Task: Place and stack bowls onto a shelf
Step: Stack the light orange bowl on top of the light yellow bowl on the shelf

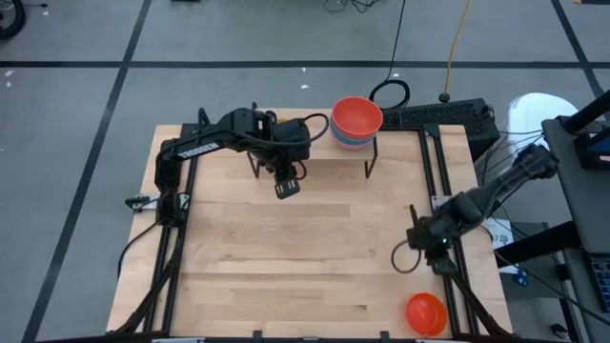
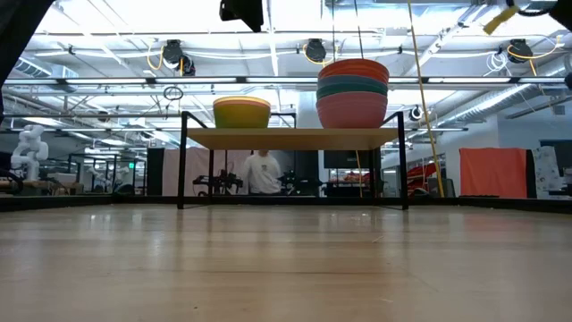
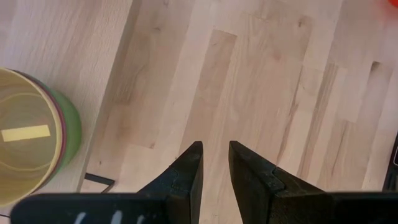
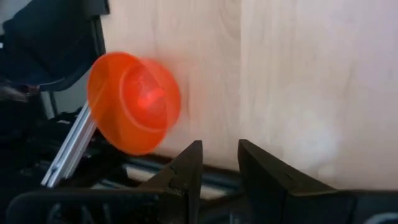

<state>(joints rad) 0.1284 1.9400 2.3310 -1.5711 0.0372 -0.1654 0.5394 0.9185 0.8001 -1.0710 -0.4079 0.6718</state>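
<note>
Dark left end effector (image 3: 214, 163) (fingers narrowly apart) holds nothing; right end effector (image 4: 219, 163) likewise, near the orange bowl (image 4: 133, 102).

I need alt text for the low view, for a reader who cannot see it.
A low light-wood shelf on thin black legs carries a yellow plastic bowl at its left and, at its right, a stack of bowls with an orange one on top. Neither gripper is clearly visible.

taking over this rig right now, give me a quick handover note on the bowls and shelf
Left gripper: just in front of the shelf's left part, jaws slightly apart, holding nothing.
Right gripper: near the table's right edge, jaws slightly apart, holding nothing.
Done: yellow-topped stack on the shelf's left, red-topped stack on its right.
Left: one orange bowl sits upright at the table's front right corner; it needs shelving.
</note>
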